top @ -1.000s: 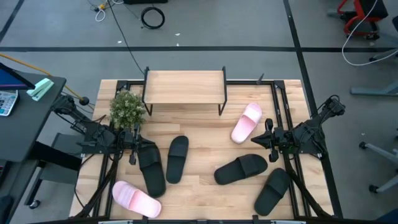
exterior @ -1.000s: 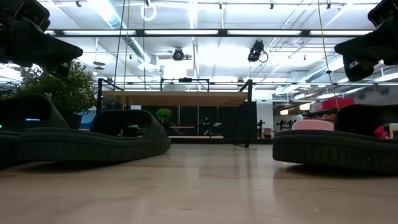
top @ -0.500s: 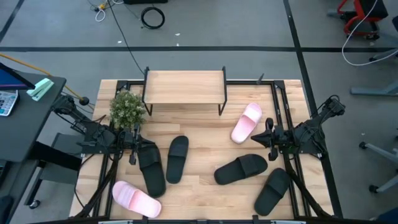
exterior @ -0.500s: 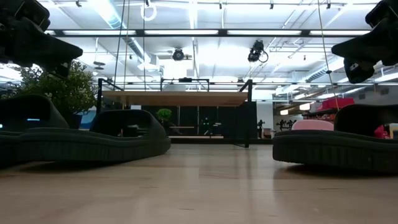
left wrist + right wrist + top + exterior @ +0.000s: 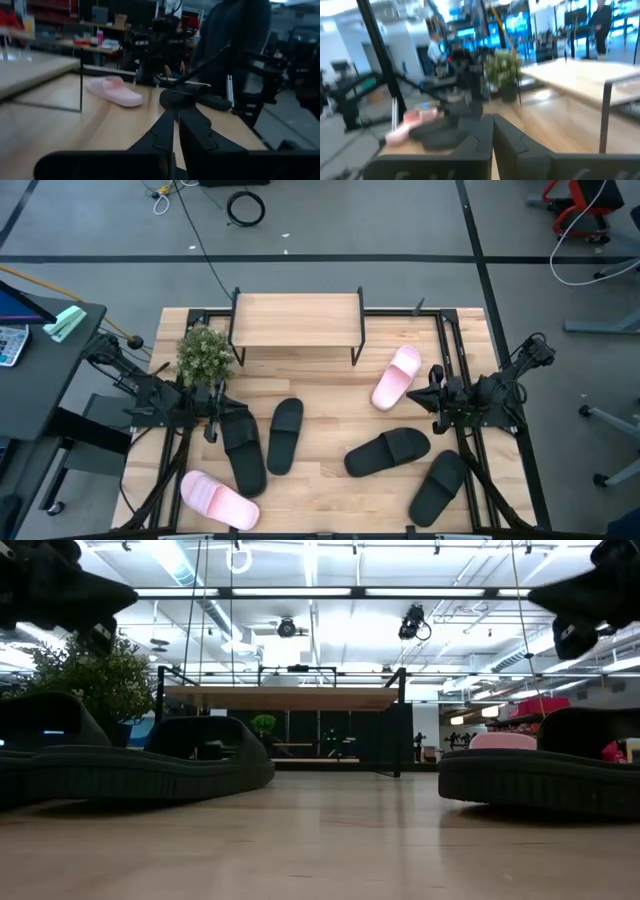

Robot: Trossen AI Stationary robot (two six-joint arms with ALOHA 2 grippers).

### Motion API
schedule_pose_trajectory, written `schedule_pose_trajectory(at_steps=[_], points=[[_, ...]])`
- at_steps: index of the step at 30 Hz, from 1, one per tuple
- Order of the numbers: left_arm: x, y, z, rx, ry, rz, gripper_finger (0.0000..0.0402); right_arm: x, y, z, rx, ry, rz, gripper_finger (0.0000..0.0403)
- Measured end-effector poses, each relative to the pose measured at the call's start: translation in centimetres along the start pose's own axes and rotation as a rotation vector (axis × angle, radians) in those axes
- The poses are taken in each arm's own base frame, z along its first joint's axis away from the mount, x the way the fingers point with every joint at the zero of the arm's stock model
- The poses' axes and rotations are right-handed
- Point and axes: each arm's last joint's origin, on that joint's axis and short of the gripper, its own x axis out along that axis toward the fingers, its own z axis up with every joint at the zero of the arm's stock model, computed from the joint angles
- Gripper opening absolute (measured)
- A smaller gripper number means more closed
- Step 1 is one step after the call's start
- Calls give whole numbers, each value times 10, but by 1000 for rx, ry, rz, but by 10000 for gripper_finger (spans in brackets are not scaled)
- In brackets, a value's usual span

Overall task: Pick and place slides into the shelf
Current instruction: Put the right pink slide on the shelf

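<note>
Six slides lie sole-down on the wooden table. One pink slide lies near the shelf's right leg and the other pink slide at the near left. Two black slides lie side by side left of centre. Two more black slides lie at the near right. The shelf stands at the far edge on thin black legs, its top bare. My left gripper hovers shut over the left black pair. My right gripper hovers shut beside the far pink slide. Neither touches anything.
A small potted plant stands by the shelf's left legs, just beyond my left gripper. Black frame rails run along the table's sides. Bare wood lies between the shelf and the slides. A desk stands off the table's left.
Both grippers have risen a little above the table, staying shut. The slides and the shelf have stayed where they were.
</note>
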Motion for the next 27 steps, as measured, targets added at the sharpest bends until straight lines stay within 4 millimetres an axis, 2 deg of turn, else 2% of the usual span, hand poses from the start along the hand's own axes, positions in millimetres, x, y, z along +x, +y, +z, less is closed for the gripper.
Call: schedule_pose_trajectory(at_steps=[4, 8, 14, 17, 20, 24, 27], points=[[0, 0, -2, -109, 19, 4, 26, 0, 3, 8, 90, -58, 68, 14], [0, 1, -4, -109, 35, 9, 27, 2, 7, 3, 126, -3, 156, 14], [1, 1, 2, -118, -18, 6, 33, 13, 8, -9, 174, 69, 38, 14], [1, -1, 18, -28, -87, 16, 37, 20, 9, -19, 262, 133, -17, 14], [1, -3, 48, 130, -159, 55, 46, 26, 11, -31, 273, 195, -55, 14], [1, -6, 83, 249, -191, 116, 68, 34, 15, -40, 127, 224, -52, 14], [3, -9, 99, 334, -143, 141, 90, 42, 21, -37, -56, 227, -35, 15]])
